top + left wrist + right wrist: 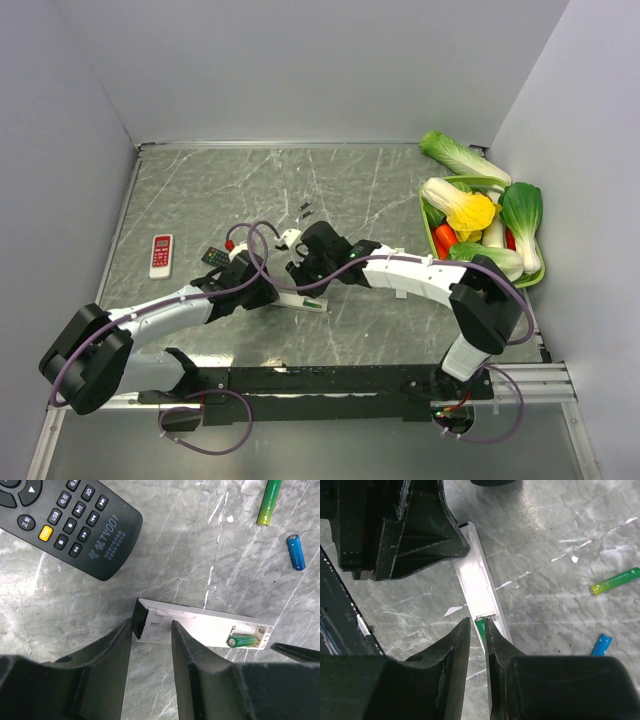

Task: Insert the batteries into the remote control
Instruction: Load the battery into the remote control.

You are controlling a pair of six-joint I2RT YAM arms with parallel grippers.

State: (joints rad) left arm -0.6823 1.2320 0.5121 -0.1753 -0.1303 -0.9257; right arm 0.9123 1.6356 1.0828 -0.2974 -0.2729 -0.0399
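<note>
While the left gripper braces the 9 o'clock end of the white remote flat on the desk, the right gripper straddles a green battery lying in the open bay at the remote's 3 o'clock end. Its jaws stand narrow, but whether they actually pinch the battery cannot be told. Seating the first cell appears to be the step in hand. The next move likely calls for pressing it home, then fetching the loose green battery or blue battery at 1 o'clock.
</note>
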